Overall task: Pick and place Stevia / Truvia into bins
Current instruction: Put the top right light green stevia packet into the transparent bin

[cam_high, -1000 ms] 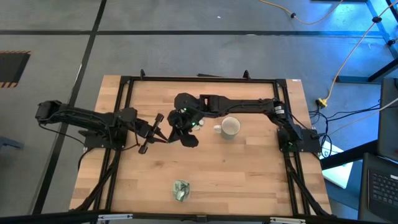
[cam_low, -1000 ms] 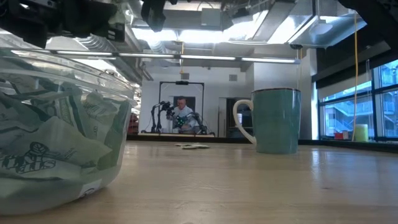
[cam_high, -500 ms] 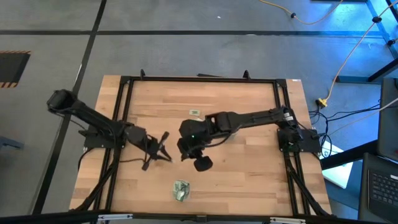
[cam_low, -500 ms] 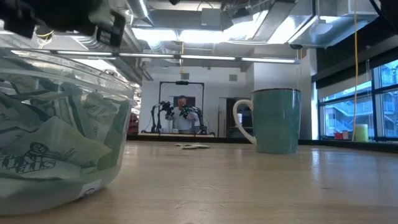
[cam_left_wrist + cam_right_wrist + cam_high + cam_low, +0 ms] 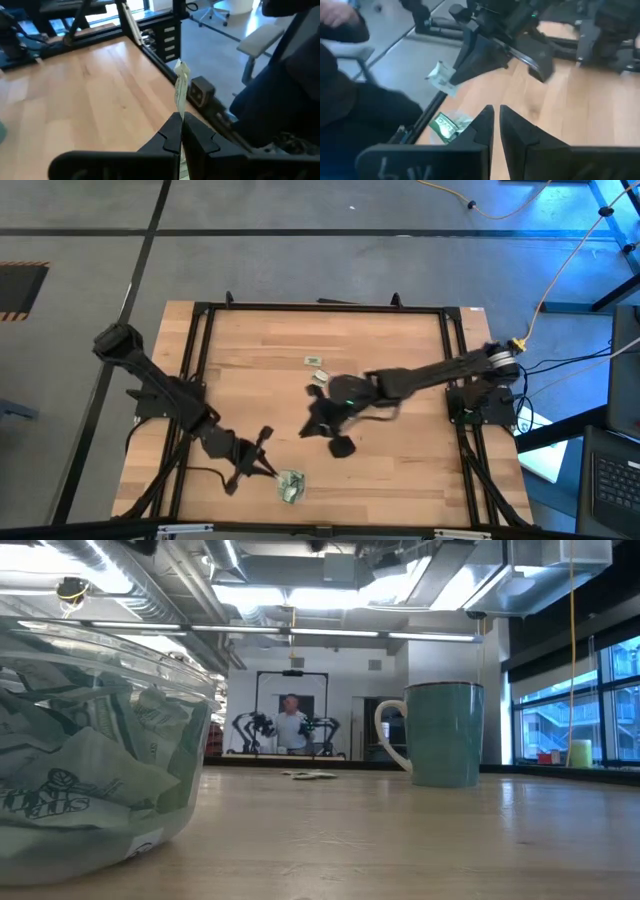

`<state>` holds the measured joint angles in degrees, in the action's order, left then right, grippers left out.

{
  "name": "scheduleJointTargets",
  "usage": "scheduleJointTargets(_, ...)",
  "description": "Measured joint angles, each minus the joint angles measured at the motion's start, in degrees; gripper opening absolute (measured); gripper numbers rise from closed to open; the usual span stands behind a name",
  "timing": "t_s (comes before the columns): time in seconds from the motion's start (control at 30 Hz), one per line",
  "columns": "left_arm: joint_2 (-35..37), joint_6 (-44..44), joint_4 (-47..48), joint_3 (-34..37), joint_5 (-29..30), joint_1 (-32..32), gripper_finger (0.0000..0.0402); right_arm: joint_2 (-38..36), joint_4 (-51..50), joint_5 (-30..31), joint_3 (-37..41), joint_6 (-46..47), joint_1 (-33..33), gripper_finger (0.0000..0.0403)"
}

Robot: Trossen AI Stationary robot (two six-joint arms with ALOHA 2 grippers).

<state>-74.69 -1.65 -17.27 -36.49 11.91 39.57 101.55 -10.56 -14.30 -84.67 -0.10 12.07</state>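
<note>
Clear dish [image 5: 291,486] at table's near edge, left gripper [image 5: 268,469] beside it pinching sachet [image 5: 181,90], right gripper [image 5: 318,426] mid-table, fingers slightly apart

The wooden table [image 5: 400,470] carries a sachet-filled dish [image 5: 291,486], mug [image 5: 440,733] — plus loose sachets [image 5: 315,361] (far side).

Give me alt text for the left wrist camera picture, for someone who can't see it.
The left gripper pinches a small green and white paper sachet between its dark fingers, holding it upright on edge above the light wooden table. Behind it the table's black metal frame runs along the edge, with grey floor beyond.
</note>
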Motion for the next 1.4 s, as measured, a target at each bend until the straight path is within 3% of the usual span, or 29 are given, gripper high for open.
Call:
scheduleJointTargets(0.2, -7.3, -5.7, 3.7, -5.9, 0.5, 1.6, 0.0003, -11.8, 19.9, 10.1, 19.6, 5.8, 4.3, 0.0035)
scheduleJointTargets(0.47, -18.2, -13.0, 19.0, -16.8, 1.9, 1.3, 0.0003, -17.1, 36.9, 11.5, 32.5, 9.0, 7.8, 0.0035)
scheduleJointTargets(0.83, -24.7, -22.5, 38.2, -26.3, -4.9, -2.7, 0.0003, -17.0, 36.7, 11.7, 33.5, 10.3, 8.1, 0.0035)
scheduleJointTargets(1.17, -27.2, -22.7, 38.9, -26.6, -14.3, -7.0, 0.0003, -17.0, 34.8, 11.7, 33.5, 10.0, 8.1, 0.0035)
scheduleJointTargets(1.4, -27.3, -22.7, 38.3, -26.6, -15.3, -8.2, 0.0017, -17.0, 33.8, 11.7, 33.5, 8.8, 8.1, 0.0035)
